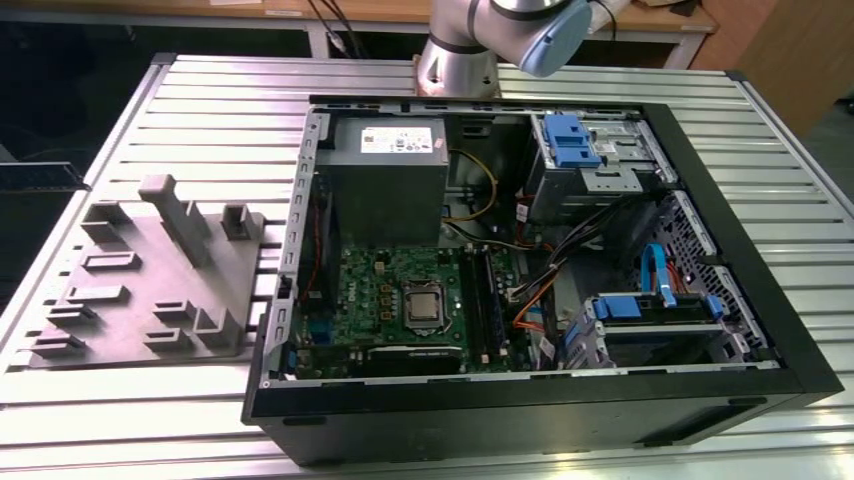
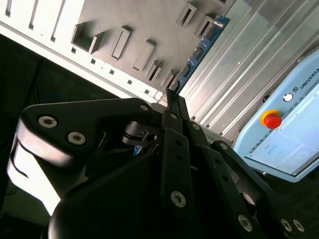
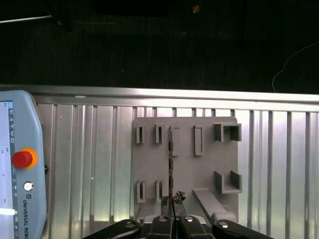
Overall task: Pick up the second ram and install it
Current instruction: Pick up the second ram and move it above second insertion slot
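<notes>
In the second wrist view my gripper (image 2: pixel 171 97) is shut on the second ram (image 2: pixel 199 52), a thin blue-green stick that runs out from the black fingertips. In the first wrist view the ram (image 3: pixel 171 164) appears edge-on as a thin dark line reaching out from the gripper (image 3: pixel 172 201). It hangs high over the grey slotted fixture (image 3: pixel 199 169) and touches nothing else. The exterior view has the arm (image 1: pixel 514 30) at the back. There the open computer case (image 1: pixel 747 290) lies on the table, with the green motherboard (image 1: pixel 387 290) and its memory slots (image 1: pixel 491 305).
The grey fixture (image 1: pixel 134 290) sits on the ribbed aluminium table (image 1: pixel 214 110), at the exterior view's left of the case. Inside the case are a power supply (image 1: pixel 387 170), drive cages (image 1: pixel 587 150) and loose cables (image 1: pixel 534 290). A teach pendant (image 3: pixel 17 164) lies on the table.
</notes>
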You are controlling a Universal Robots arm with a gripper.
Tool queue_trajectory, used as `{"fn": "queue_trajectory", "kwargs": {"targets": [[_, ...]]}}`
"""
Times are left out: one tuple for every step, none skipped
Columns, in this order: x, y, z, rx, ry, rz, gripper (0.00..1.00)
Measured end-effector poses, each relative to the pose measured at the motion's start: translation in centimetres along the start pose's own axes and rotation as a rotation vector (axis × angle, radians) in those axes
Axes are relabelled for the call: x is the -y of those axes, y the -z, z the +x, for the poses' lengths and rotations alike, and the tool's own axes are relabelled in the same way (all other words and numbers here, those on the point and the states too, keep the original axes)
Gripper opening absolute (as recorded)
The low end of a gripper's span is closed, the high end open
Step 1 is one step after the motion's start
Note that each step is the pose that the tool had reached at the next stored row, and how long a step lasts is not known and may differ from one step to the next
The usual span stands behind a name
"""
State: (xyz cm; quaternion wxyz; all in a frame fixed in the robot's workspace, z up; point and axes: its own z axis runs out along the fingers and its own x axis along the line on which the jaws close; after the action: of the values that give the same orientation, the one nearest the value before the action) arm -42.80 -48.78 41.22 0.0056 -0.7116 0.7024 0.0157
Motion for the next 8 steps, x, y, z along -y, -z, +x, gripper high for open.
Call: {"fn": "queue_trajectory", "kwargs": {"targets": [[0.0, 0.3, -0.01, 0.0001, 0.0, 0.0003, 0.11], [-0.01, 0.61, -0.02, 0.0, 0.0, 0.0004, 0.11], [-0.01, 0.94, -0.04, 0.0, 0.0, 0.0005, 0.11], [-0.02, 1.28, -0.05, 0.0, 0.0, 0.0006, 0.11], [-0.02, 1.6, -0.06, 0.0, 0.0, 0.0006, 0.11], [-0.03, 1.94, -0.07, 0.0, 0.0, 0.0007, 0.11], [-0.03, 2.28, -0.08, 0.0, 0.0, 0.0007, 0.11], [-0.04, 2.61, -0.09, 0.0, 0.0, 0.0006, 0.11]]}}
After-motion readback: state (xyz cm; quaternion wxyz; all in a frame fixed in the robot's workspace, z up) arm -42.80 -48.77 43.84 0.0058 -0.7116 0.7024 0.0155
